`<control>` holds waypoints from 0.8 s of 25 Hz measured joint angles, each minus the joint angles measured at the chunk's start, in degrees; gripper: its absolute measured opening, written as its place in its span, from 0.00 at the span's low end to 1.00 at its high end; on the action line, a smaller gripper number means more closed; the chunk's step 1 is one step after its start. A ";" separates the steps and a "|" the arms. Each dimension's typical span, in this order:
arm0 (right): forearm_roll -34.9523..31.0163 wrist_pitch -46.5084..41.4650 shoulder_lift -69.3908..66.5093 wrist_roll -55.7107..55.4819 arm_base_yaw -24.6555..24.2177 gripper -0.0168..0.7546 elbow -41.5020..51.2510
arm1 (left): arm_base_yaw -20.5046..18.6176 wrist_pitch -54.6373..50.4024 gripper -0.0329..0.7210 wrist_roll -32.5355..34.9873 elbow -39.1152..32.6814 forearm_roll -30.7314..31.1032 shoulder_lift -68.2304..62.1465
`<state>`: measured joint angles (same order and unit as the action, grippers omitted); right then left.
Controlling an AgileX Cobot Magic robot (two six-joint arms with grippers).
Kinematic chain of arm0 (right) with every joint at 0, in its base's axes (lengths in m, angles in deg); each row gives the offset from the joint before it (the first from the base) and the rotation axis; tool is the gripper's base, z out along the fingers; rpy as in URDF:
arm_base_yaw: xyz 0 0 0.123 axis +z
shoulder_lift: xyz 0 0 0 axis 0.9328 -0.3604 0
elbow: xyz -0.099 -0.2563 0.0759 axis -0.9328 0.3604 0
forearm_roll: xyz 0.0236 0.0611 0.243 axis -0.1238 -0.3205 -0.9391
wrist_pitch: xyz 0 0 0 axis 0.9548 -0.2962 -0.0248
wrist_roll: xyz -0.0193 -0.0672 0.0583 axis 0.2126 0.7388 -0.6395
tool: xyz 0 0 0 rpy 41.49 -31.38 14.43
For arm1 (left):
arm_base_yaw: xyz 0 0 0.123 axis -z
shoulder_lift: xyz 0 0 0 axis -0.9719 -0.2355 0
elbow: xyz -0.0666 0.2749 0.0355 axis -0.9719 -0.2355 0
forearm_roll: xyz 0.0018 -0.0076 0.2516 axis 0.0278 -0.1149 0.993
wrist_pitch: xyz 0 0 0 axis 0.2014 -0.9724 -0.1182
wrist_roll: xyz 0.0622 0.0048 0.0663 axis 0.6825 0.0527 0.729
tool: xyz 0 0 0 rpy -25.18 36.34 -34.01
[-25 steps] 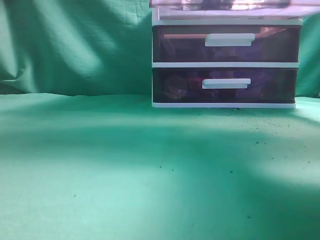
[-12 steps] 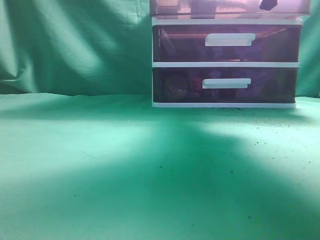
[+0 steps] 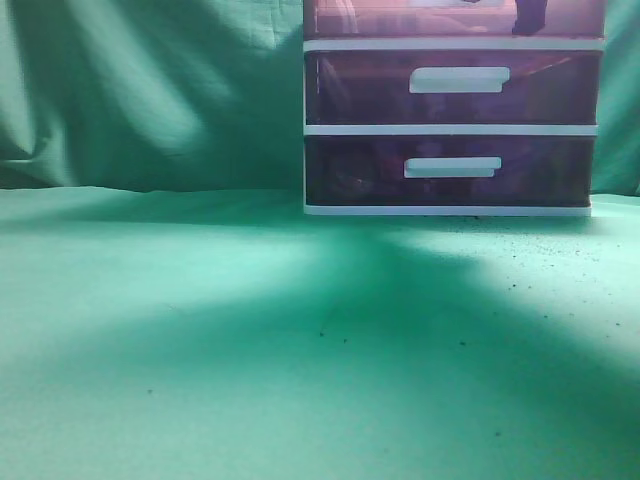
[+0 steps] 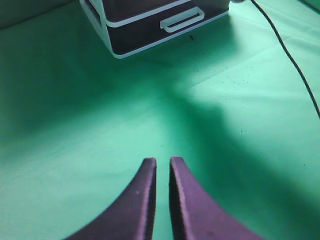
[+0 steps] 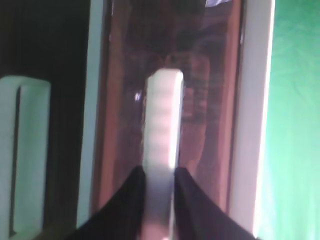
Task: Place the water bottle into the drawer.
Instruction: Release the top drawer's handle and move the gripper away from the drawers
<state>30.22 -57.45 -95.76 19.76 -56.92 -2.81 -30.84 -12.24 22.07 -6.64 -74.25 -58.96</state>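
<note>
The drawer [image 3: 400, 18], translucent reddish purple, sits at the top of the white-framed unit [image 3: 452, 129], cut off by the upper edge of the exterior view. In the right wrist view my right gripper [image 5: 160, 172] is shut on the drawer's white bar handle [image 5: 162, 120], with the drawer front [image 5: 210, 100] close behind it. Part of this gripper shows as a dark shape [image 3: 529, 16] in the exterior view. My left gripper [image 4: 162, 161] is slightly open and empty, hovering over the green cloth well in front of the unit [image 4: 145, 27]. The water bottle is not in view.
Two darker purple drawers [image 3: 450, 88] [image 3: 450, 170] with white handles sit below the top one. A green cloth [image 3: 200, 330] covers the table and hangs behind it. A black cable [image 4: 290, 55] hangs above the cloth to the right of the unit.
The top drawer, pulled out toward the camera a second ago, has slid back into the unit, and its front now stands level with the frame. The shadow on the cloth has grown.
</note>
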 joint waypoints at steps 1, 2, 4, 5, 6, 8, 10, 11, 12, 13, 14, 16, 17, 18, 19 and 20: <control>0.36 0.40 0.00 -0.40 0.11 0.27 0.00 | 0.00 0.09 0.14 0.00 -0.14 0.00 0.00; 0.52 0.96 0.00 -1.25 0.34 0.34 0.00 | 0.00 0.09 0.14 0.00 -0.26 0.00 0.00; 0.76 1.46 0.00 -3.29 0.83 0.51 0.00 | 0.00 0.19 0.14 0.00 -0.26 0.11 0.00; 0.90 1.58 0.00 -3.86 1.20 0.59 0.25 | 0.00 0.13 0.14 0.00 -0.26 0.11 0.00; 0.90 1.71 0.00 -4.06 1.58 0.65 0.55 | 0.00 0.13 0.14 0.00 -0.26 0.38 0.00; 0.94 1.71 0.00 -4.30 2.29 0.67 1.44 | 0.00 0.26 0.14 0.00 -0.26 0.98 0.00; 1.03 1.71 0.12 -4.52 3.18 0.67 2.41 | 0.00 0.26 0.14 0.00 -0.26 1.65 0.00; 1.03 1.71 0.51 -4.52 3.79 0.73 2.84 | 0.00 0.26 0.14 0.00 -0.26 1.78 0.00; 0.92 1.71 1.30 -4.75 4.35 0.71 3.54 | 0.00 0.35 0.14 0.00 -0.26 1.87 0.00; 0.92 1.71 2.06 -4.90 4.95 0.71 4.30 | 0.00 0.35 0.14 0.00 -0.26 2.01 0.00; 0.41 1.71 3.17 -5.05 5.49 0.71 5.20 | 0.00 0.69 0.14 0.00 -0.26 2.13 0.00; -2.59 1.43 5.93 -5.64 7.11 0.71 7.01 | 0.00 1.82 0.14 0.00 -0.26 2.13 0.00; -5.13 0.93 7.24 -6.04 8.04 0.71 8.00 | 0.00 2.53 0.14 0.00 -0.26 2.13 0.14; -8.13 0.40 9.04 -6.92 8.93 0.71 8.85 | 0.00 3.23 0.14 0.00 -0.35 2.13 0.56; -11.65 -0.67 11.06 -7.88 10.06 0.71 9.91 | 0.00 4.00 0.14 0.00 -0.56 2.13 1.22; -14.66 -2.73 12.80 -8.88 11.33 0.71 10.71 | 0.00 5.14 0.14 0.00 -1.37 2.13 2.30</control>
<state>15.56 -60.18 -82.96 10.89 -45.59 7.90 -30.84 -7.10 22.07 -8.01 -72.12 -56.66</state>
